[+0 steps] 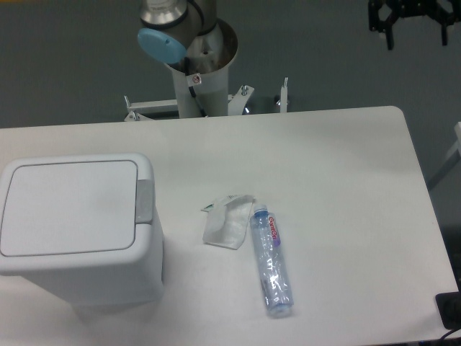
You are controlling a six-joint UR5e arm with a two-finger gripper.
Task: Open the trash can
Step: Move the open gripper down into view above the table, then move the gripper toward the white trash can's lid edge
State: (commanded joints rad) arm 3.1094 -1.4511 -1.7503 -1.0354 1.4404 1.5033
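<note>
Trash can point(75, 231) sits at the lower left of the frame, on the white table point(338, 187), lid flat and shut. It's a big boxy white bin with rounded corners. The grey push tab point(145, 201) is on the right edge of the lid, facing the middle of the table. Nothing is touching the bin.

My arm point(189, 43): the base and a lower joint with a blue cap show, top centre of the frame, behind the far table edge, and the gripper shows in the top right corner. My fingers are in frame there, open and not holding anything.

Centre of the frame, right of the bin and apart from it: a crumpled clear plastic wrapper point(229, 221) lying flat. Just beside it on the right, a clear plastic bottle point(271, 261) on its side, cap end pointing to the upper left, body running down toward the bottom edge. It has a label with red print near the cap. Bottle and wrapper look to be touching or nearly so at the cap end; I can't tell which.

Top right corner: my black gripper, off the table. A dark object point(450, 310) is at the lower right edge, cut off by the frame.
</note>
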